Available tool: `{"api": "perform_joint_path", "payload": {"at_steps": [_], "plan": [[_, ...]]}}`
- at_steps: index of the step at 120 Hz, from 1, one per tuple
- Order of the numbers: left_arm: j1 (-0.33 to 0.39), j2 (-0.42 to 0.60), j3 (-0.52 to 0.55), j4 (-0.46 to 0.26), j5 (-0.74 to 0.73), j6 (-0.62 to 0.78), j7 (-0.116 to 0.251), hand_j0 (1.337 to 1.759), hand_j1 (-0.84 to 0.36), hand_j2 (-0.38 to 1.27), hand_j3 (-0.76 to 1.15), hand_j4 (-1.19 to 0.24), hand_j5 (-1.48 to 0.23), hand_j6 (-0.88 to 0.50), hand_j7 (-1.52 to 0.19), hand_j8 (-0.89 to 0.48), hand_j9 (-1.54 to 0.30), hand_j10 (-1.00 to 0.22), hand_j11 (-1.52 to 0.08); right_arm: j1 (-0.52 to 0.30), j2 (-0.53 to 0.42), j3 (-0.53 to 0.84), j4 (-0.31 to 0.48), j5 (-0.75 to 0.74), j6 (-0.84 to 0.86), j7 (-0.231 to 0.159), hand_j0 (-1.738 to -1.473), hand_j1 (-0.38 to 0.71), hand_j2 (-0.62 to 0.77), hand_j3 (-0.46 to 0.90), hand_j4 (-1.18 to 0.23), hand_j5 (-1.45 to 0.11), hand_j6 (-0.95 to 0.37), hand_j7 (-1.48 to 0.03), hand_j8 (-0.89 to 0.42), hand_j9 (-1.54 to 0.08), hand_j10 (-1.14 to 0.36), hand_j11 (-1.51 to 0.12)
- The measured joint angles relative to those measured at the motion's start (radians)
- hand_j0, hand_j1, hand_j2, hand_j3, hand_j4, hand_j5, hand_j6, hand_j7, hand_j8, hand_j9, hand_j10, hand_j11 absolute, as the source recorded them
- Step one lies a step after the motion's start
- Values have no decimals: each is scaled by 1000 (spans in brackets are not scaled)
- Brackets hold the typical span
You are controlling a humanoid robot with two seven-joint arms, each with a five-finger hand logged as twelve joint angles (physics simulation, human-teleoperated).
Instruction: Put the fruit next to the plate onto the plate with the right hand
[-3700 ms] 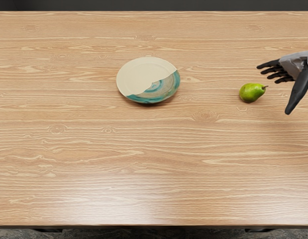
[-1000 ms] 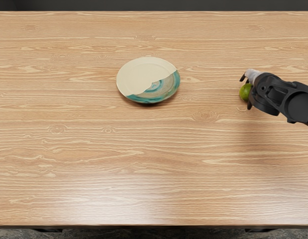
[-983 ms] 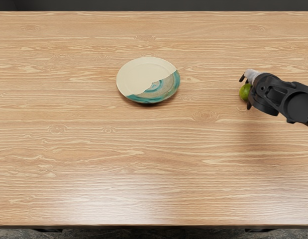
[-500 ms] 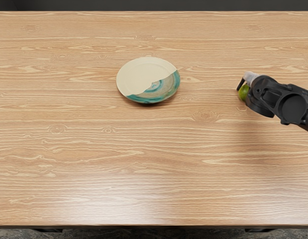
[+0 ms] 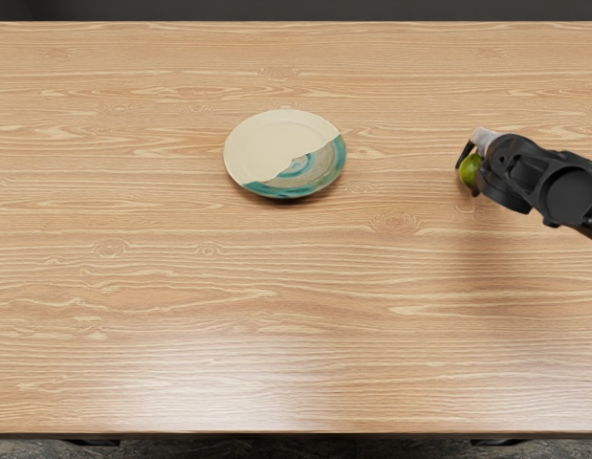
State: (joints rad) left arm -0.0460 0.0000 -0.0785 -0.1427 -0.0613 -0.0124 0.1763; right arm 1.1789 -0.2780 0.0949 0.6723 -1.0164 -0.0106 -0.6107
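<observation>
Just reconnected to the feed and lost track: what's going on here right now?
The right hand, its arm reaching in from the right edge, is wrapped over the green pear at the right side of the table. Only a sliver of the fruit shows past the fingers, and I can't tell whether it is off the surface. The plate sits well apart, near the middle, and the pear is not yet on it. The left arm is out of view.
</observation>
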Motion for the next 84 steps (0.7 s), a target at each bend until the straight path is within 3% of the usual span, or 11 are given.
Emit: {"api": "perform_joint_path", "payload": {"at_steps": [8, 30, 35, 36, 49, 84], "plan": [[0, 0, 0, 0, 0, 0, 0, 1658, 331, 3, 0, -15, -20, -15, -19, -15, -19, -15, -19, 19, 1, -2, 3, 7, 2, 0, -1648, 259, 118, 0, -573, -858, -324, -841, -284, -870, -505, -871], [0, 0, 0, 0, 0, 0, 0, 1658, 331, 3, 0, -15, -20, -15, -19, -15, -19, -15, -19, 90, 20, -7, 30, 15, 15, -1, -1649, 316, 137, 0, -503, -896, -265, -855, -231, -894, -449, -895], [0, 0, 0, 0, 0, 0, 0, 1658, 331, 3, 0, -15, -20, -15, -19, -15, -19, -15, -19, 107, 34, -7, 38, 15, 15, -1, -1649, 339, 243, 0, -505, -897, -276, -858, -236, -896, -466, -898], [0, 0, 0, 0, 0, 0, 0, 1658, 331, 3, 0, -15, -20, -15, -20, -15, -20, -15, -20, 110, 37, -8, 40, 15, 16, -1, -1648, 334, 194, 0, -501, -899, -275, -858, -233, -897, -468, -899], [1, 0, 0, 0, 0, 0, 0, 1658, 331, 3, 0, -15, -20, -15, -20, -15, -19, -15, -19, 146, 80, -9, 50, 15, 16, 0, -1647, 312, 162, 0, -515, -907, -286, -864, -244, -899, -482, -908], [0, 0, 0, 0, 0, 0, 0, 1658, 331, 3, 0, -15, -20, -15, -19, -15, -19, -15, -19, 213, 239, -4, 55, 17, 14, 0, -1647, 297, 173, 0, -539, -908, -294, -872, -255, -900, -492, -914]]}}
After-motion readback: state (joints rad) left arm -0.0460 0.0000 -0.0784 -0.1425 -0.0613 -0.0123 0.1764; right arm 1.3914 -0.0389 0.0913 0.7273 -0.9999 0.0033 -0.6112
